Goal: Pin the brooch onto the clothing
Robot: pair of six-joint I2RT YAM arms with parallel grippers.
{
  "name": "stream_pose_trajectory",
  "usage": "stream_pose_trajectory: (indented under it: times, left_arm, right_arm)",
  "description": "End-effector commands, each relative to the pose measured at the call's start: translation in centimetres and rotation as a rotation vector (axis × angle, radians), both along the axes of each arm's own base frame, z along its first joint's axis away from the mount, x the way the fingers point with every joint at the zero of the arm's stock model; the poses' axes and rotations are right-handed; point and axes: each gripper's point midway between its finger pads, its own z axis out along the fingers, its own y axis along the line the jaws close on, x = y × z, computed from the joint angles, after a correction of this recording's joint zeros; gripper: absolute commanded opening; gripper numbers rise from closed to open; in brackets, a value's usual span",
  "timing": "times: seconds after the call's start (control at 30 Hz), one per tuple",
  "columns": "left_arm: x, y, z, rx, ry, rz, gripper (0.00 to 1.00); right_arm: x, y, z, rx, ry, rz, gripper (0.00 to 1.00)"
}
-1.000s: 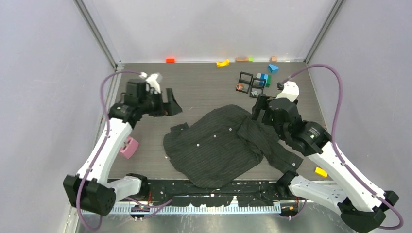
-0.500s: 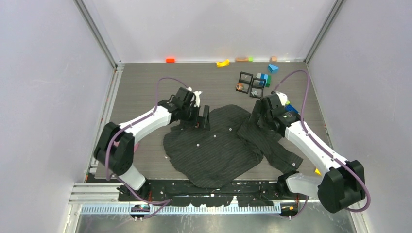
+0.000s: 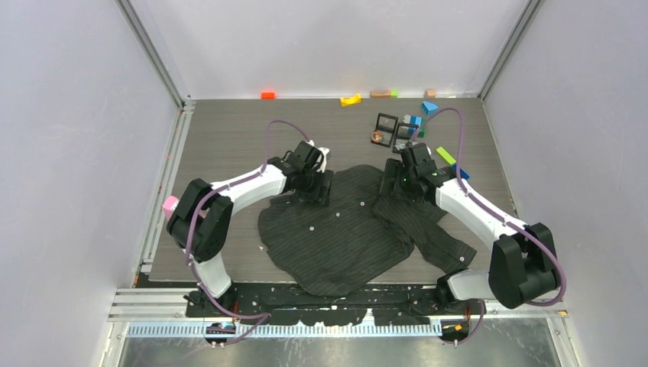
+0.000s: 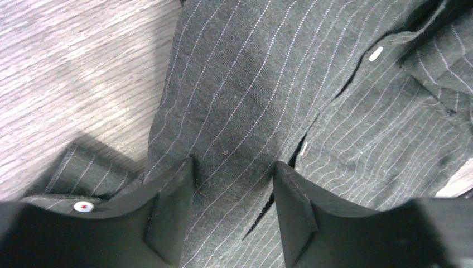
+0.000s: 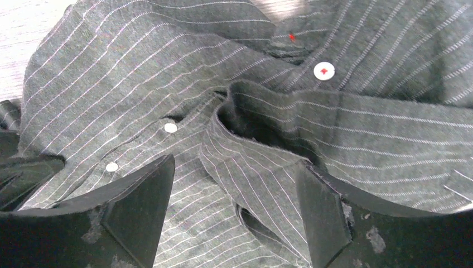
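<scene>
One shirt (image 3: 340, 229), dark with pale pinstripes, lies crumpled on the middle of the bench (image 3: 229, 130), its collar end toward the back. Two arms reach onto it: the left arm (image 3: 244, 182) meets its back edge left of the middle and the right arm (image 3: 466, 202) right of the middle. The right wrist view shows three white buttons (image 5: 324, 70) and one tiny red tag (image 5: 291, 37) on the cloth. Five small coloured blocks (image 3: 267, 95) line the back edge, and a blue and green cluster (image 3: 416, 122) sits further in on the right. A second ago both arms were drawn back, with the left jaws raised near the back left corner of the shirt. Now both are stretched forward and low over the cloth, while the shirt's outline looks unchanged. A green block (image 3: 445, 155) and a blue block (image 3: 458, 170), earlier hidden behind the right arm, now show beside it. The left jaws stand moderately apart with flat striped cloth between their tips. The right jaws gape wide over a raised fold of the collar, gripping nothing. Two small black square cases (image 3: 386, 122) stand side by side behind the shirt. A coppery piece (image 3: 377, 138), possibly the brooch, sits at the left case and a greyish piece (image 3: 401, 144) at the other.
</scene>
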Motion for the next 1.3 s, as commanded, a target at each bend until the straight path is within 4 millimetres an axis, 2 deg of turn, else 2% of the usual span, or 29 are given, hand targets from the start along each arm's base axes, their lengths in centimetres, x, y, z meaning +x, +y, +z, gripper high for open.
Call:
stream_pose_trajectory:
  times: [0.0,0.1,0.23,0.33,0.43,0.5,0.57,0.6,0.63,0.7,0.77,0.8,0.83,0.87,0.9,0.93,0.97,1.03,1.13,1.2,1.27]
  left_arm:
    - [1.9,-0.6,1.1,-0.005,-0.074,0.001,0.48]
    - [1.9,-0.2,1.3,0.004,-0.086,0.01,0.29]
    - [1.9,0.4,2.9,-0.004,-0.137,0.029,0.11]
    - [1.8,0.9,4.2,-0.011,-0.175,0.04,0.08]
    - [1.5,1.3,5.0,-0.013,-0.19,0.04,0.07]
    - [1.2,1.7,5.3,0.0,-0.188,0.04,0.03]
    - [1.2,2.4,5.9,0.016,-0.202,0.056,0.0]
    - [1.0,2.8,6.2,0.017,-0.205,0.062,0.0]
    - [1.3,3.6,6.7,0.03,-0.22,0.088,0.0]
    - [1.6,5.1,8.3,0.018,-0.239,0.137,0.0]
    - [2.1,7.3,10.3,-0.017,-0.259,0.207,0.0]
    - [2.1,8.0,11.6,-0.057,-0.264,0.227,0.0]
    - [2.1,9.2,13.1,-0.094,-0.282,0.259,0.0]
    - [2.1,10.2,14.8,-0.149,-0.3,0.283,0.0]
    - [2.1,11.4,16.3,-0.205,-0.318,0.31,0.0]
    - [2.2,12.9,18.0,-0.255,-0.34,0.351,0.0]
    - [1.9,14.2,19.5,-0.289,-0.363,0.38,0.0]
    - [1.2,17.1,22.1,-0.277,-0.427,0.434,0.0]
    - [-1.0,20.8,23.9,-0.152,-0.479,0.499,0.0]
    - [-2.5,22.4,24.7,-0.08,-0.505,0.534,0.0]
    - [-4.0,23.3,25.0,-0.048,-0.511,0.564,0.0]
  right_arm:
    - [2.4,1.9,1.9,0.045,-0.057,0.069,0.82]
    - [2.9,2.1,2.0,0.043,-0.055,0.073,0.76]
    - [3.5,1.4,1.7,-0.005,-0.057,0.056,0.7]
    - [3.8,0.8,1.0,-0.054,-0.044,0.059,0.7]
    - [4.1,1.3,0.6,-0.053,-0.029,0.085,0.69]
    - [4.1,2.0,0.3,-0.029,-0.007,0.107,0.55]
    - [4.3,2.4,0.7,-0.006,-0.007,0.11,0.3]
    - [4.4,2.9,1.4,0.019,-0.017,0.12,0.23]
    - [4.3,3.3,1.8,0.043,-0.018,0.128,0.13]
    - [4.5,3.6,4.3,0.069,-0.064,0.13,0.03]
    - [4.9,3.6,7.3,0.078,-0.117,0.127,0.01]
    - [5.5,3.7,9.6,0.084,-0.168,0.124,0.01]
    - [5.3,3.4,11.0,0.08,-0.191,0.126,0.0]
    - [5.9,3.5,13.7,0.089,-0.248,0.126,0.0]
    - [5.7,3.0,15.0,0.07,-0.27,0.121,0.01]
    - [6.3,2.5,17.8,0.056,-0.336,0.104,0.01]
    - [5.9,1.9,19.1,0.043,-0.356,0.091,0.01]
    - [5.8,0.5,23.7,0.015,-0.457,0.045,0.01]
    - [4.9,-3.0,26.4,-0.089,-0.528,-0.07,0.0]
    - [4.3,-5.4,26.6,-0.17,-0.546,-0.152,0.0]
    - [3.4,-7.4,25.7,-0.244,-0.53,-0.22,0.0]
